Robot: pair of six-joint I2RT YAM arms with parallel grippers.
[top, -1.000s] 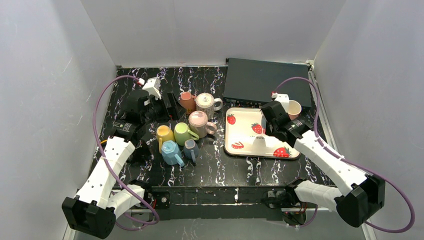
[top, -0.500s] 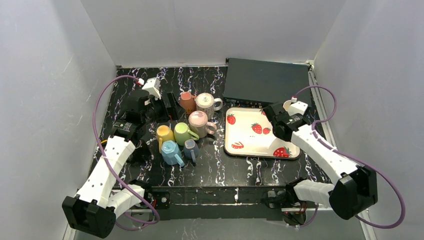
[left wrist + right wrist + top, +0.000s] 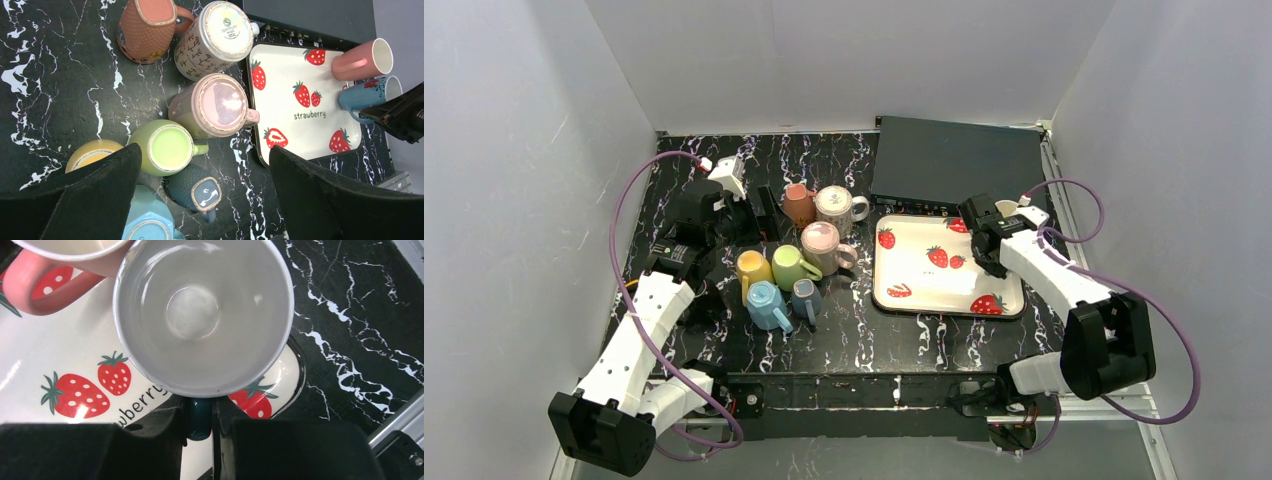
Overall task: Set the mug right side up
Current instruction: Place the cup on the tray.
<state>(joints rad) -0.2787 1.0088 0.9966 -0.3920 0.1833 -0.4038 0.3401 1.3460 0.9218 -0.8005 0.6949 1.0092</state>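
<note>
Pinching the dark handle of the blue mug [image 3: 202, 315], the right gripper [image 3: 200, 427] has its jaws clamped; the mug sits just ahead of them, mouth toward the wrist, over the strawberry tray [image 3: 40, 350]. The left gripper [image 3: 204, 155] jaws stand wide apart above a green mug [image 3: 170, 147].

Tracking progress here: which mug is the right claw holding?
The blue mug, white inside: its handle is pinched in the right claw. The pink mug beside it is not gripped.

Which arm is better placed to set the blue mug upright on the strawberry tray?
Right. The right gripper is shut on the blue mug's handle over the strawberry tray; the left gripper hangs open above the upside-down mugs.
</note>
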